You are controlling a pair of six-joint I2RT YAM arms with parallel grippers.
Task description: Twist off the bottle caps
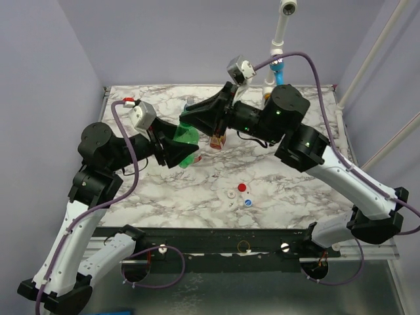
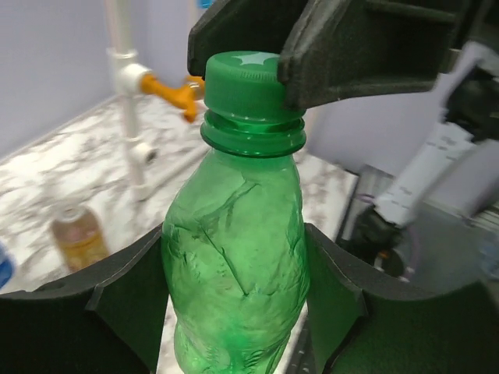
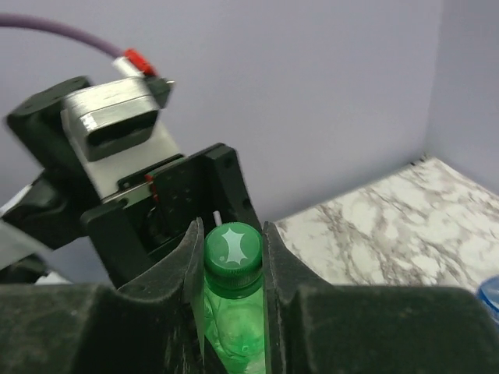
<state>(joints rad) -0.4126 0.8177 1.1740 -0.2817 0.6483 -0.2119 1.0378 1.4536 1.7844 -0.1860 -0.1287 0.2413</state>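
Left side: my left hand (image 1: 178,146) is closed partway around the body of the green plastic bottle (image 2: 234,202). One black pad (image 2: 129,300) presses the left flank and the other the right flank. The bottle wall is creased and dented between them. In the top view the bottle leans up and to the right from this hand, over the left-centre of the white marbled tabletop (image 1: 308,197). I cannot tell whether its base touches the tabletop.

Centre: the green screw cap (image 3: 231,248) sits on the bottle neck, with the collar ring showing just under it. My right hand (image 3: 231,227) is closed tight on this cap, one finger (image 3: 185,261) against each side, reaching in from the right.

Just right of the green bottle, under my right wrist, stands an amber plastic bottle with a red-gold label (image 1: 218,140). It is blurred in the left wrist view.

Nearer, centre-right: three loose caps lie close together on the tabletop, well apart from both hands. These are a red round cap (image 1: 241,188), a white cap (image 1: 231,195) and a bluish-white cap (image 1: 248,202).

Far right: a white upright pipe (image 1: 280,29) with a blue fitting (image 1: 279,67).
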